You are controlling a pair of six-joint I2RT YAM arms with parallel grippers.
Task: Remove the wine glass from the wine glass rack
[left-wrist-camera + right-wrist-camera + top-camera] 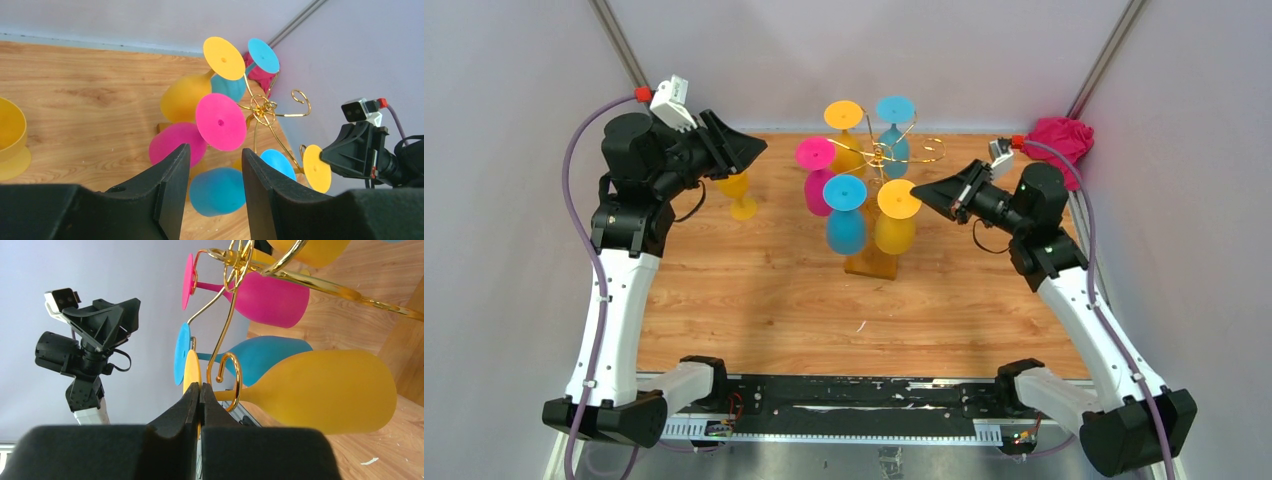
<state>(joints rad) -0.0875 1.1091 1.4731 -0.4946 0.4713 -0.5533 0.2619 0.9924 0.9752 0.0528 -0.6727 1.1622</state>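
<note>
The wine glass rack (886,153) is a gold wire stand on a wooden base (870,265) at mid-table. Several glasses hang upside down from it: two yellow, two blue, one pink (817,190). My right gripper (916,190) is shut on the rim of the foot (192,371) of the front yellow wine glass (894,235), whose stem sits in a gold curl (229,375). Its bowl (325,390) is large in the right wrist view. My left gripper (749,150) is open and empty, raised left of the rack. In its wrist view the gripper (215,150) faces the pink glass (175,142) and a blue one (217,190).
Another yellow glass (740,195) stands upright on the table below the left gripper; it also shows in the left wrist view (10,135). A crumpled pink cloth (1060,137) lies at the back right corner. Grey walls close in on both sides.
</note>
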